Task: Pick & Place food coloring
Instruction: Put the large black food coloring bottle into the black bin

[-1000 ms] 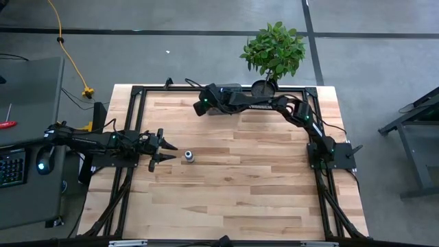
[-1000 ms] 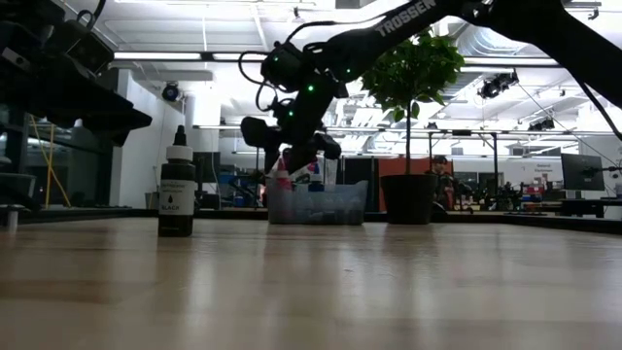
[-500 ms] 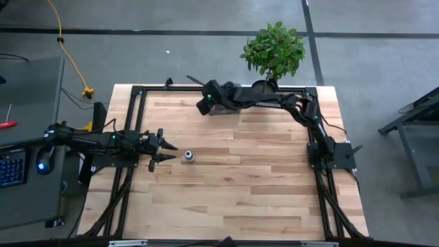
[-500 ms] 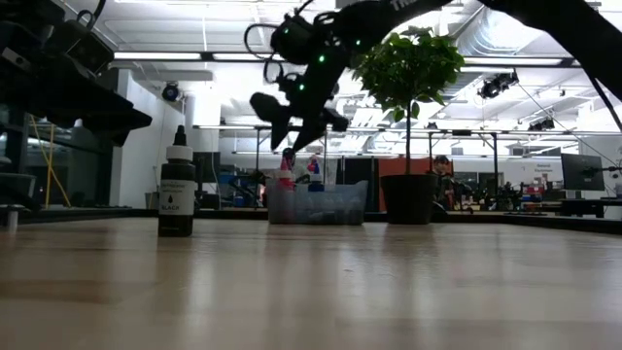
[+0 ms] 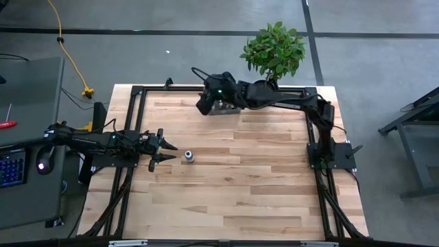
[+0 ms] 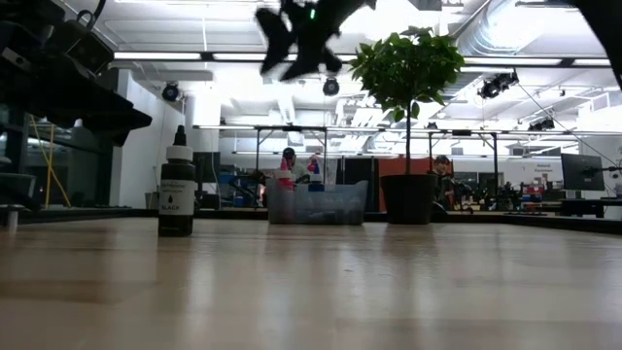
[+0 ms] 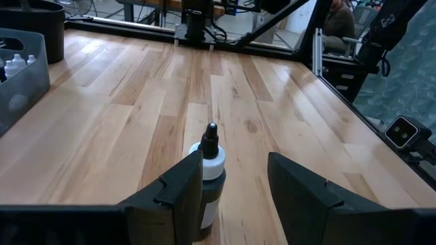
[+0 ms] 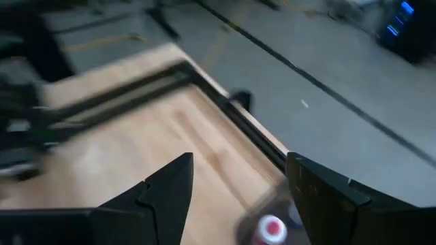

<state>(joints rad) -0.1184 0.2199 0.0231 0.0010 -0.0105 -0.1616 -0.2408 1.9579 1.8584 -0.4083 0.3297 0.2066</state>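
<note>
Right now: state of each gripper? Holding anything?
Left gripper: open, holding nothing, fingers just short of the black food coloring bottle on the table.
Right gripper: open, empty, raised above the grey tray.

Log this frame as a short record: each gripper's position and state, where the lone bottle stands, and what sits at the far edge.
left gripper: open, low over the table, just short of the bottle, nothing held
right gripper: open, empty, raised high above the tray
black food coloring bottle: upright on the wood, ungripped
tray: at the far edge, holding small bottles
plant: beside the tray, at the far edge
</note>
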